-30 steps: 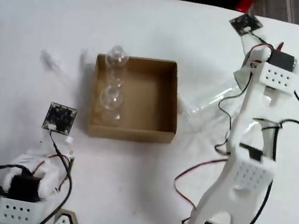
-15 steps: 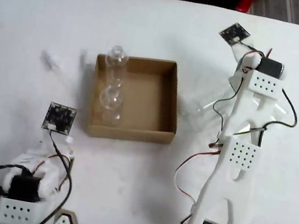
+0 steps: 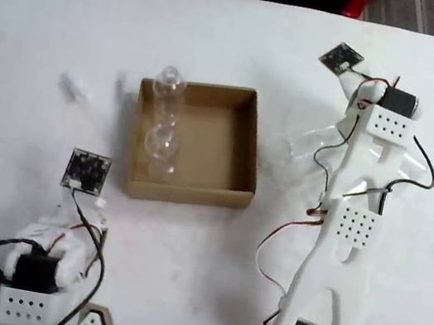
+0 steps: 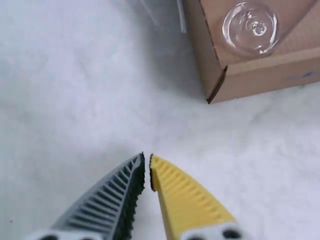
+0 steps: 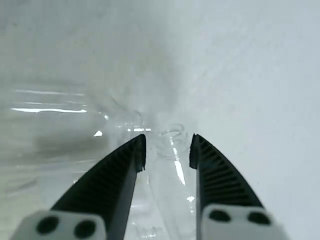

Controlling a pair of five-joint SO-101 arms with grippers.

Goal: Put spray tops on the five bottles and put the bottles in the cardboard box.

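The cardboard box (image 3: 237, 145) stands mid-table with clear bottles (image 3: 160, 142) upright along its left wall; one bottle (image 4: 250, 22) appears from above beside the box corner (image 4: 215, 85). My left gripper (image 4: 147, 162) is shut and empty, low over the bare table in front of that corner. More clear bottles (image 3: 305, 140) lie on the table right of the box, under my right arm. My right gripper (image 5: 167, 145) is open, its black fingers on either side of a lying bottle (image 5: 172, 145). Faint spray tops (image 3: 70, 86) lie left of the box.
The left arm (image 3: 33, 277) is folded at the table's near left edge. The right arm (image 3: 352, 228) stretches from the near edge towards the far right, with loose wires beside it. A white cloth (image 3: 180, 274) covers the table.
My right arm has pulled back a little towards the near edge and shifted slightly left, and the lying bottles under it have shifted. The left arm and the box have not moved.
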